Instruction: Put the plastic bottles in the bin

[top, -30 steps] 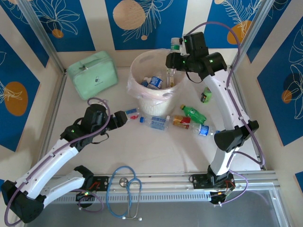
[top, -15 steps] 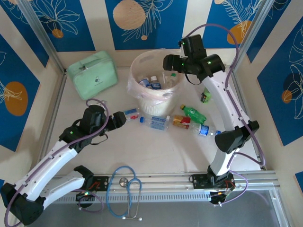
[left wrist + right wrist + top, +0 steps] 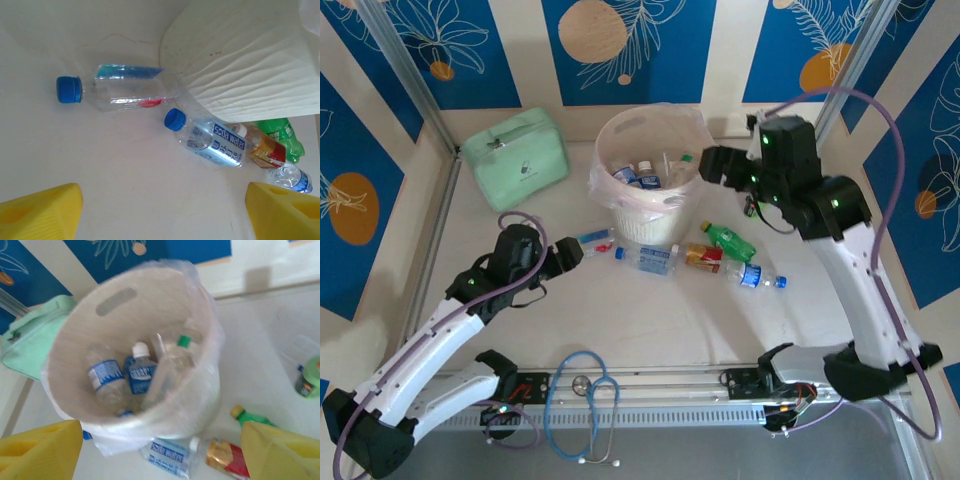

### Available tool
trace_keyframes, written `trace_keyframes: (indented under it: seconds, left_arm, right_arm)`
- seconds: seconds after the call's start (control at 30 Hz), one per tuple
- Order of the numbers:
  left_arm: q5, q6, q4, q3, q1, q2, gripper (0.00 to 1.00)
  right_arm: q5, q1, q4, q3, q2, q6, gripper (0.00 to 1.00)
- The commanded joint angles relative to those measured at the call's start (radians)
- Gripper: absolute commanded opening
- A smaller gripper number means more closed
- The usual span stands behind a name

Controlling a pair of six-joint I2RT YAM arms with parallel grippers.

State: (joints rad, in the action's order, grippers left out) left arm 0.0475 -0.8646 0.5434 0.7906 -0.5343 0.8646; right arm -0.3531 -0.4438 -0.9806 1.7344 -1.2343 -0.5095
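Now, at the far left of the overhead view, a mint-green zip case point(image 3: 515, 155) sits on the table point(image 3: 650, 320) towards the back wall. Nearer the front, the left gripper point(image 3: 570, 257) hangs low over the table, its yellow fingers point(image 3: 42, 210) spread wide with nothing between them. Just ahead of it a blue-capped clear bottle point(image 3: 117, 90) lies on its side, its base up against the foot of the bin point(image 3: 645, 215). A stethoscope point(image 3: 585, 400) lies at the near edge.

The bin stands upright at the middle back, a thin clear liner folded over its rim. Several bottles in the bin point(image 3: 140, 370) lean together, most with blue labels, one with a green cap.

Right of the bin's foot four more lie in a loose row on the table: a soda water bottle point(image 3: 650, 258), a red-and-yellow bottle point(image 3: 705, 257) touching it, a green bottle point(image 3: 728, 238) just behind, and a blue-labelled bottle point(image 3: 755, 275) furthest right.

The right gripper point(image 3: 712, 165) is raised beside the bin's right rim, its fingers point(image 3: 280, 450) parted and empty. A small dark cylinder point(image 3: 307, 382) with a green top stands on the table to the right
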Motion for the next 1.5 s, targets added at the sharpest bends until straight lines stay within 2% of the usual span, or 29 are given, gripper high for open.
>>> trace_keyframes:
  seconds: [0.0, 0.2, 0.4, 0.63, 0.77, 1.07, 1.47]
  left_arm:
    - [-0.025, -0.039, 0.013, -0.024, 0.020, -0.016, 0.83]
    - [-0.054, -0.069, -0.022, -0.049, 0.023, -0.012, 0.83]
    - [-0.060, -0.055, -0.011, -0.023, 0.025, -0.007, 0.83]
    - [-0.067, -0.053, -0.008, -0.019, 0.027, -0.009, 0.83]
    - [-0.069, -0.054, -0.011, -0.017, 0.027, -0.007, 0.83]
    - [-0.076, -0.056, -0.017, -0.017, 0.028, -0.006, 0.83]
    - [-0.079, -0.046, -0.005, -0.025, 0.036, -0.014, 0.83]
  right_arm:
    - [-0.017, 0.041, -0.018, -0.148, 0.072, -0.052, 0.84]
    - [0.080, 0.201, -0.024, -0.391, 0.149, -0.082, 0.88]
    - [0.191, 0.366, 0.025, -0.562, 0.099, -0.106, 0.88]
    - [0.267, 0.468, 0.113, -0.659, 0.014, -0.101, 0.89]
    - [0.267, 0.461, 0.152, -0.651, -0.062, -0.069, 0.89]
    - [0.086, 0.343, 0.138, -0.534, -0.291, -0.018, 0.89]
    - [0.052, 0.246, 0.123, -0.408, -0.488, 0.025, 0.89]
